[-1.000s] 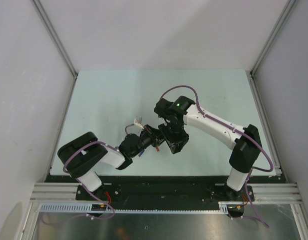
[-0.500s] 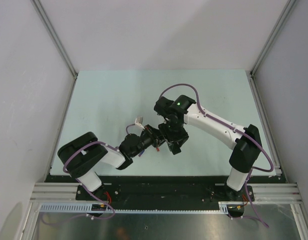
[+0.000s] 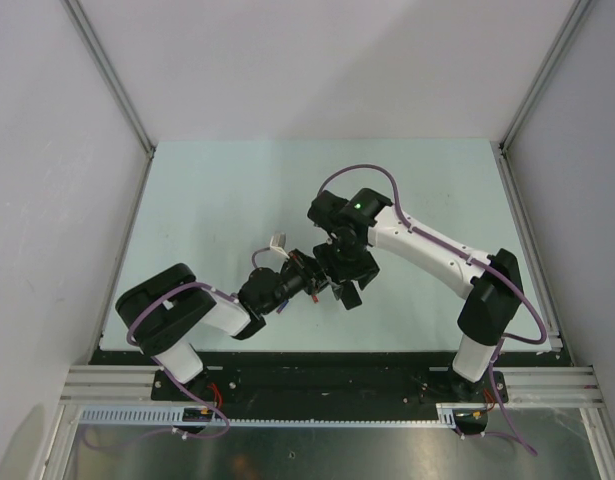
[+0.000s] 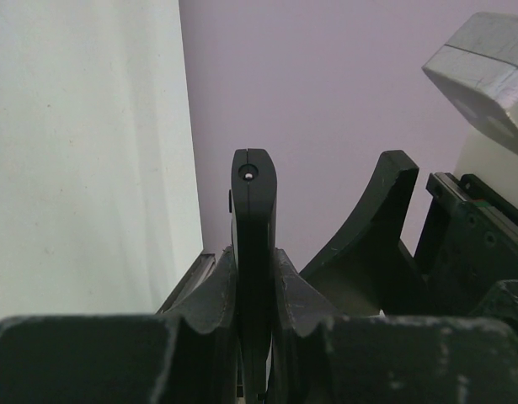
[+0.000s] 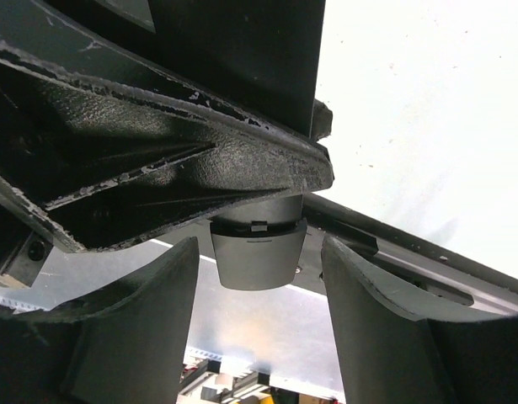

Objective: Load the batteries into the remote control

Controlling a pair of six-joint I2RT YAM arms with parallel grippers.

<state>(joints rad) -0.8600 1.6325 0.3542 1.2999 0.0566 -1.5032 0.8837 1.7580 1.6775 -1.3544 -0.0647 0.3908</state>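
While both arms hung together over the pale table, toward its 6 o'clock edge, our left gripper pinched the remote control edge-on. Our right gripper, at its 6 o'clock, stood spread, gripping nothing. We judged loading not yet begun: next we needed the batteries, which we could see.

The left white-and-black jointed arm is extended from the lower left of the frame towards the centre. Its left black two-finger gripper is clamped, the fingers pressed against both sides of a slim black plastic bar. The right white-and-black jointed arm is folded in from the lower right. Its right black two-finger gripper is directed towards the lower edge of the frame, with the fingers held well apart.
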